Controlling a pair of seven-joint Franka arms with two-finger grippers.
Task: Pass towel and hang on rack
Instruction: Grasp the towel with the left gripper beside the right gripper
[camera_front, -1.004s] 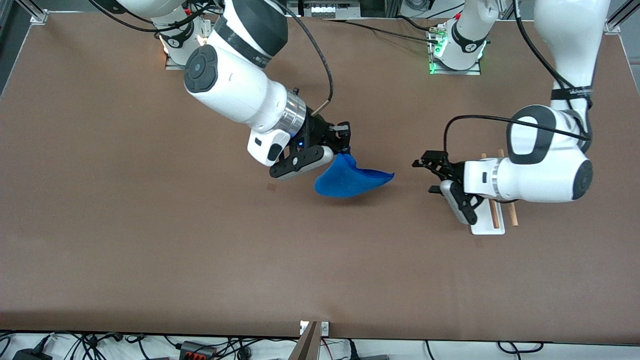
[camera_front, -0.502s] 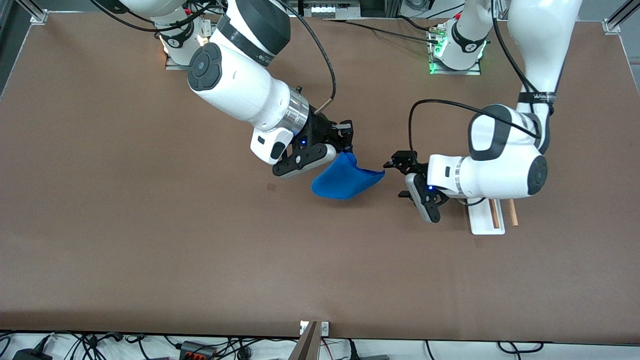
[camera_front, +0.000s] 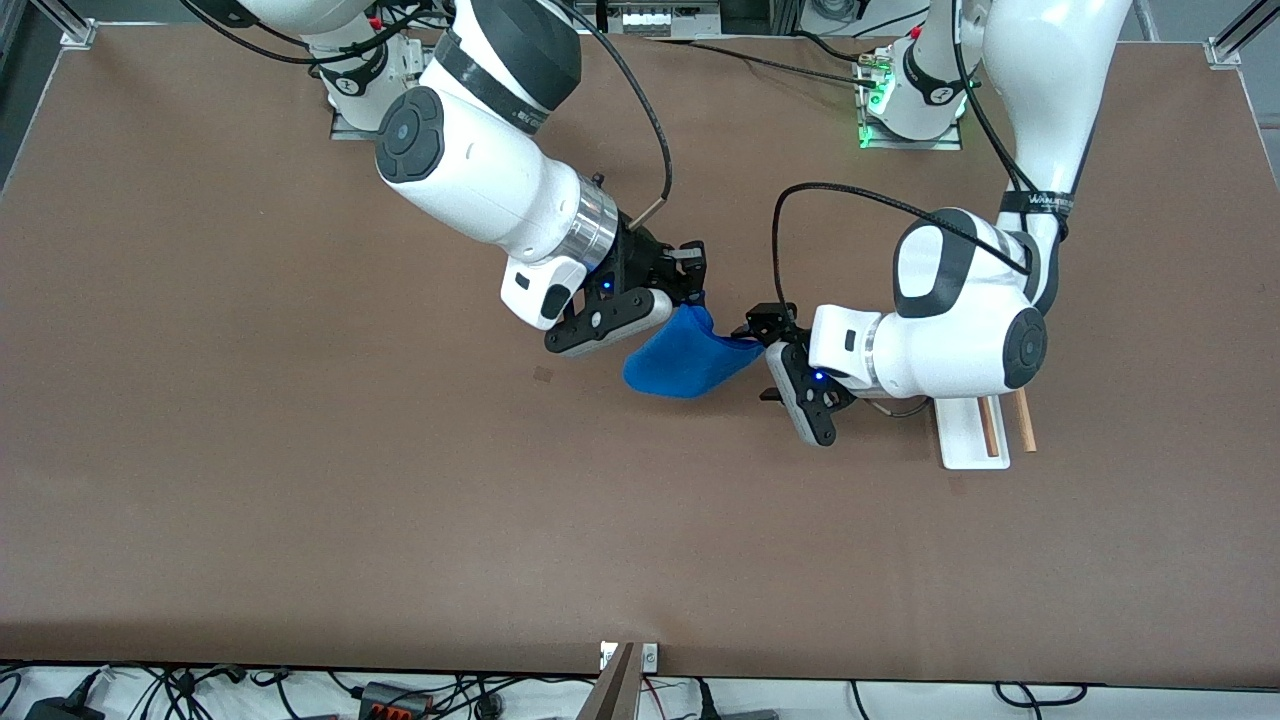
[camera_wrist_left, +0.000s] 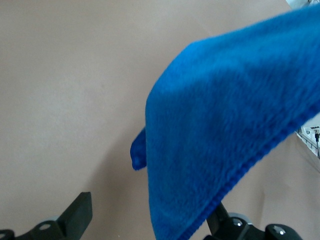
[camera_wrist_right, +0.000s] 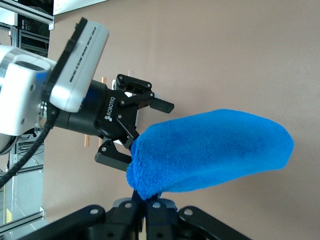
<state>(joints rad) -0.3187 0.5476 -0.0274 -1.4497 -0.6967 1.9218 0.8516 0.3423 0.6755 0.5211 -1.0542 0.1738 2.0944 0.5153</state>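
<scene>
— So, where do we have the towel (camera_front: 685, 360) now?
— We pinch one corner in the right gripper (camera_front: 690, 290), over mid-table; its long side reaches toward the left gripper (camera_front: 768, 365), whose jaws are spread around the free tip. The rack (camera_front: 968, 440) stands just beside the left arm

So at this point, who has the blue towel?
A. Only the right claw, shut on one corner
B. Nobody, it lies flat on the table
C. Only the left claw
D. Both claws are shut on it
A: the right claw is shut on a corner of the towel, which hangs above the table, while the left claw stands open around its free end, not yet closed.
</scene>
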